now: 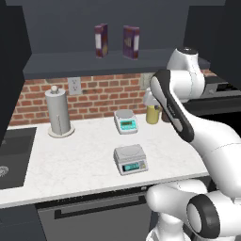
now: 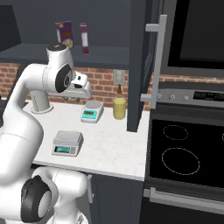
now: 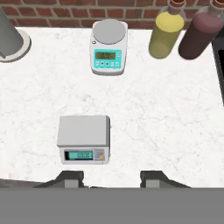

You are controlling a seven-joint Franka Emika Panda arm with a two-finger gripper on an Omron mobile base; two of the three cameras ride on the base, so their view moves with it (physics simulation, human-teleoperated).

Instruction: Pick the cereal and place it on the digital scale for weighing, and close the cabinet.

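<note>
We see a white marble counter [image 1: 70, 155] below an open dark cabinet [image 2: 138, 65]. On the cabinet shelf stand two boxes side by side: the dark purple cereal [image 1: 131, 42] and a maroon box [image 1: 100, 40] with a cream panel, both upright. On the counter, the light-grey digital scale [image 3: 83, 139] sits near the front edge with nothing on its platform. Farther back sits a smaller white scale [image 3: 108, 47] with a teal front, beside a yellow bottle [image 3: 165, 33] and a dark bottle [image 3: 199, 36]. A paper towel holder [image 1: 58, 113] stands near the brick wall. Our gripper [image 3: 111, 179] hovers above the counter, its two fingers apart and holding nothing.
</note>
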